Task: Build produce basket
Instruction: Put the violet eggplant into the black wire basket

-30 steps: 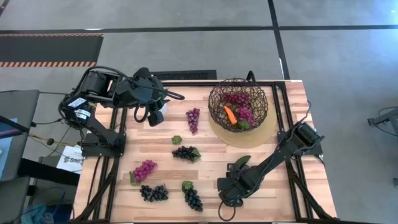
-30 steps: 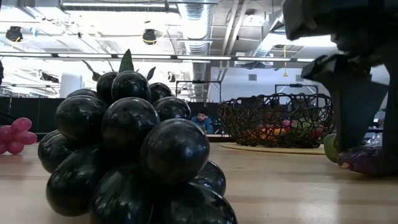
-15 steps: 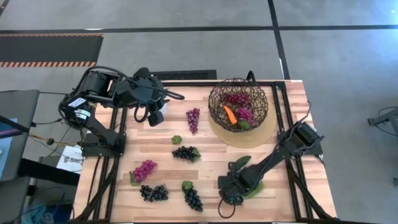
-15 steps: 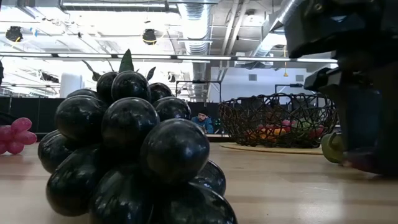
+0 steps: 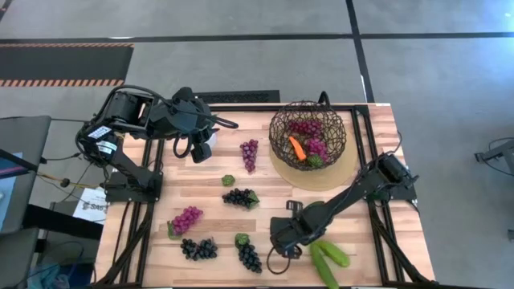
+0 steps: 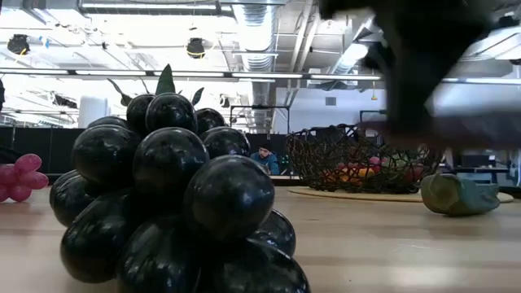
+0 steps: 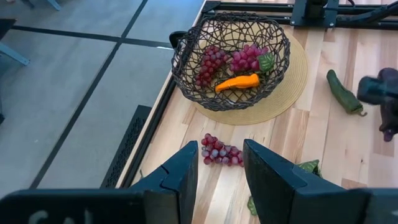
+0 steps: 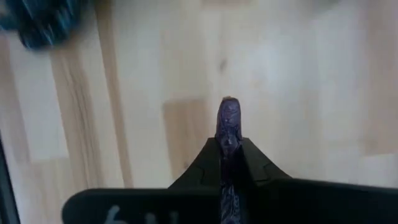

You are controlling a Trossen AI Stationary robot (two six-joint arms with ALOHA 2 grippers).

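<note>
Now pinching a dark purple eggplant point(image 8: 227, 127) lengthwise between its jaws, the right gripper point(image 5: 283, 238) sits well apart from the basket point(image 5: 307, 134); left gripper point(image 7: 221, 163) waits, spread.

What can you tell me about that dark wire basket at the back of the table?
The round, dark brown open-weave wire basket stands upright on a flat, round, tan woven mat at the table's far right. Through its gaps show an orange carrot, purple and magenta grape bunches and a green leaf. No gripper touches it.
</note>
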